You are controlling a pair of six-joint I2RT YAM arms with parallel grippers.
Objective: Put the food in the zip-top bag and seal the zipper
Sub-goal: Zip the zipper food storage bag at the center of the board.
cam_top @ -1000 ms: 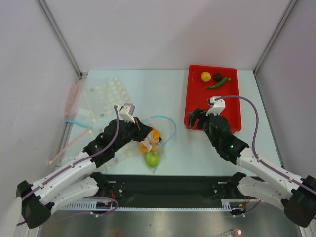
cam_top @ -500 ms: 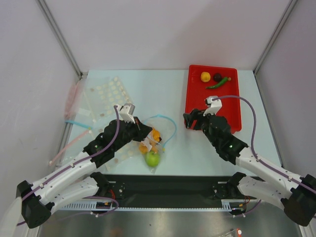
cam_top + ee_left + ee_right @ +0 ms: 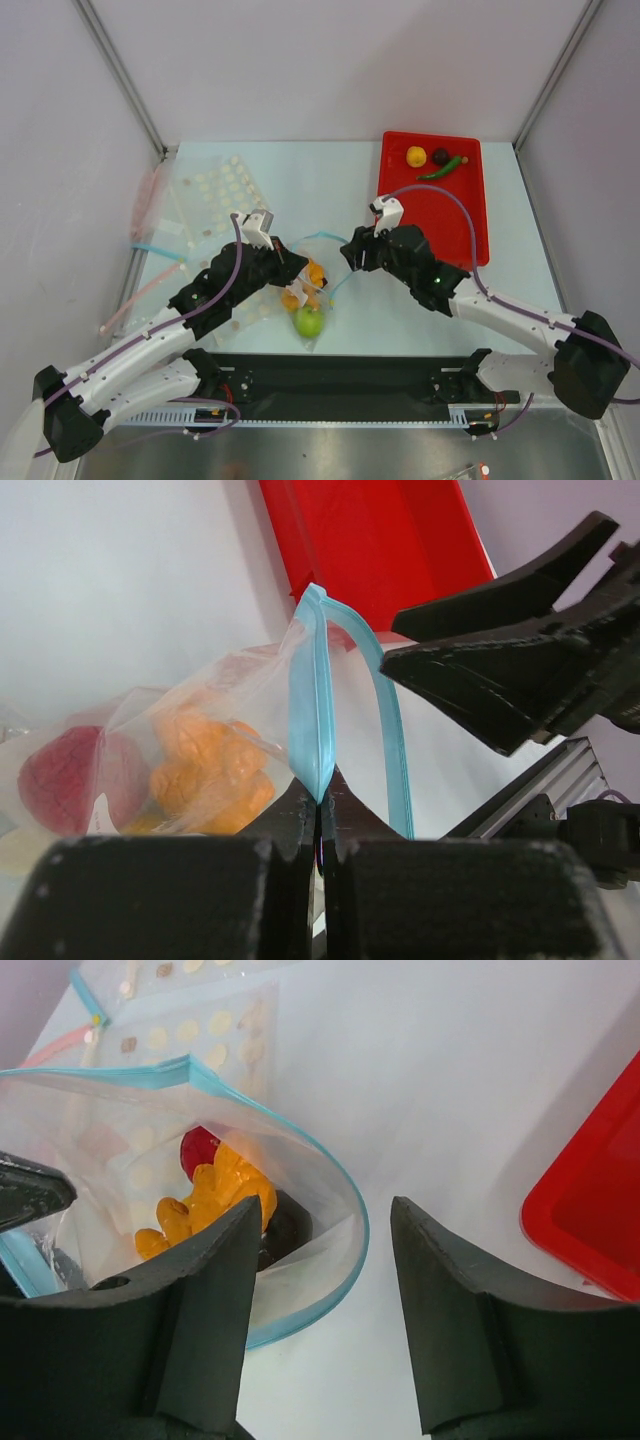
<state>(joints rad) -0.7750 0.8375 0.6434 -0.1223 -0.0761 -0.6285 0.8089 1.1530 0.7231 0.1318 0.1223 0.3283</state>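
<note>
The zip-top bag (image 3: pixel 318 270) lies at the table's front middle, its mouth held open. Inside it are an orange bunch (image 3: pixel 311 279), a green apple (image 3: pixel 308 321), a red piece (image 3: pixel 198 1145) and a dark purple ball (image 3: pixel 286 1228). My left gripper (image 3: pixel 284 262) is shut on the light-blue zipper (image 3: pixel 313 710) at the mouth's near side. My right gripper (image 3: pixel 352 252) is open and empty just beside the mouth's right rim (image 3: pixel 352 1235). A yellow piece (image 3: pixel 416 155), a dark purple ball (image 3: pixel 440 156) and a green chili (image 3: pixel 440 169) lie in the red tray (image 3: pixel 452 222).
Other clear bags lie at the left: one with pale dots (image 3: pixel 222 187) and ones with pink strips (image 3: pixel 148 200). A loose light-blue strip (image 3: pixel 152 247) lies near them. The red tray's corner (image 3: pixel 590 1210) is close on the right gripper's right.
My right arm has swung left from over the red tray to the open bag mouth, still open. The left gripper and the bag have not moved.
</note>
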